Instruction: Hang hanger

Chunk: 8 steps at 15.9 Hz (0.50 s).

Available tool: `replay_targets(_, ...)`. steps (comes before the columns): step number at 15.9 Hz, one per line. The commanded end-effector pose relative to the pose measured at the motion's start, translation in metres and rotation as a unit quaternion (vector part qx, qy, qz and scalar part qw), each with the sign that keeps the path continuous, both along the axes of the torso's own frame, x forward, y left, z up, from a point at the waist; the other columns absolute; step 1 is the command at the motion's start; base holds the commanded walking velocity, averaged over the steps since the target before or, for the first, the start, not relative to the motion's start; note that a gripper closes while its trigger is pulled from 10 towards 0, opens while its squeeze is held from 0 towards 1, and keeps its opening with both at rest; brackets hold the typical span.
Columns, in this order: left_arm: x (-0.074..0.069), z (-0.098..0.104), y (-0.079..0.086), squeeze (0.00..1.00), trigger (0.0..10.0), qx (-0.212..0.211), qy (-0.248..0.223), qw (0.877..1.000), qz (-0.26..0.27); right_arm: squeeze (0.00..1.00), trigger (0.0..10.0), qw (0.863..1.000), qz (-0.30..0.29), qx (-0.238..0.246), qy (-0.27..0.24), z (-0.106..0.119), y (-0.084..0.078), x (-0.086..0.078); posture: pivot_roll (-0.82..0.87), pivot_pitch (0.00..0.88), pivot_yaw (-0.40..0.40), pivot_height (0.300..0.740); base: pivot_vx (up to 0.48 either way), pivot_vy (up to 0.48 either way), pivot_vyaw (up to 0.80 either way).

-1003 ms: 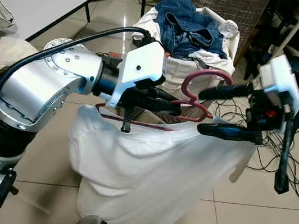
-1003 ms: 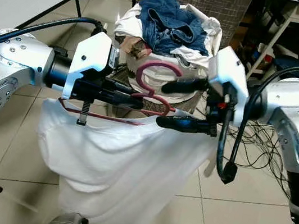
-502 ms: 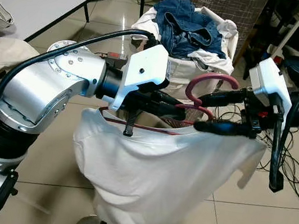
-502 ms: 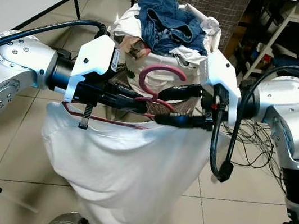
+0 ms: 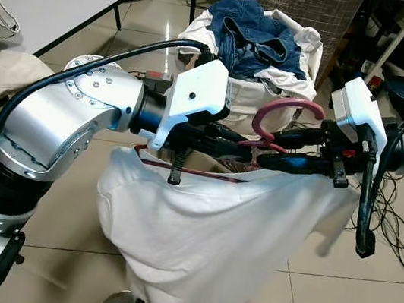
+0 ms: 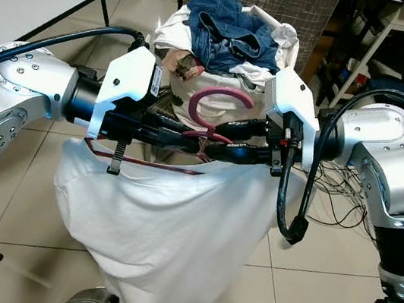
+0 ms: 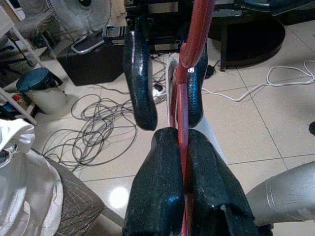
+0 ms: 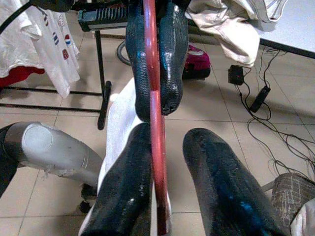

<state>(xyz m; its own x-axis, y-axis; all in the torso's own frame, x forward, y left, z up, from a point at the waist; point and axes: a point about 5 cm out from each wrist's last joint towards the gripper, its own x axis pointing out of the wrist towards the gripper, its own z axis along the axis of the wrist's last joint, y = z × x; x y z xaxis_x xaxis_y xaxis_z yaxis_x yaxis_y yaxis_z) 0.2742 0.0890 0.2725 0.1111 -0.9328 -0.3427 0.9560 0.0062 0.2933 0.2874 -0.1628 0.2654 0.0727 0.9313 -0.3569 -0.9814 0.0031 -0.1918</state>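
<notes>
Now the left gripper (image 5: 244, 152) pinches the red hanger (image 5: 277, 113); right gripper (image 5: 268, 148), fingers parted, straddles it above the white shirt (image 5: 205, 229).

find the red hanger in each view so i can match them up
Left eye view: red hanger, centre right, hook up between both grippers.
Right eye view: hanger, centre.
Left wrist view: runs up the middle.
Right wrist view: runs up the middle.
Shared landmark: the white shirt on it.
</notes>
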Motion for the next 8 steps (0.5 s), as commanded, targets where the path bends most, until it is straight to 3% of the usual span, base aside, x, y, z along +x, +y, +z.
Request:
replay_targets(1, -0.0035, 0.0081, -0.0049, 0.0, 10.0, -0.006, -0.017, 1.0, -0.016, 0.0, 0.0, 1.0, 0.005, -0.016, -0.011, 0.0013, 0.0013, -0.0021, -0.08, 0.037, -0.025, 0.74, 0.0, 0.0, 0.0)
replay_targets(6, -0.0018, 0.0087, -0.0052, 0.0, 10.0, -0.01, -0.015, 1.0, -0.008, 0.0, 0.0, 1.0, 0.002, -0.023, -0.014, 0.0006, 0.0007, -0.0009, -0.08, 0.041, -0.029, 0.74, 0.0, 0.0, 0.0)
replay_targets(7, -0.0009, 0.0089, -0.005, 1.0, 10.0, -0.02, 0.0, 1.0, -0.004, 0.0, 0.0, 1.0, 0.001, -0.023, -0.017, 0.0017, 0.0003, -0.0005, -0.08, 0.044, -0.031, 0.74, 0.0, 0.0, 0.0)
replay_targets(8, 0.0014, 0.0119, -0.005, 1.0, 10.0, -0.035, 0.01, 0.999, 0.007, 0.0, 0.0, 1.0, -0.001, -0.023, -0.02, 0.0025, -0.0006, -0.0002, -0.08, 0.041, -0.032, 0.74, 0.0, 0.0, 0.0)
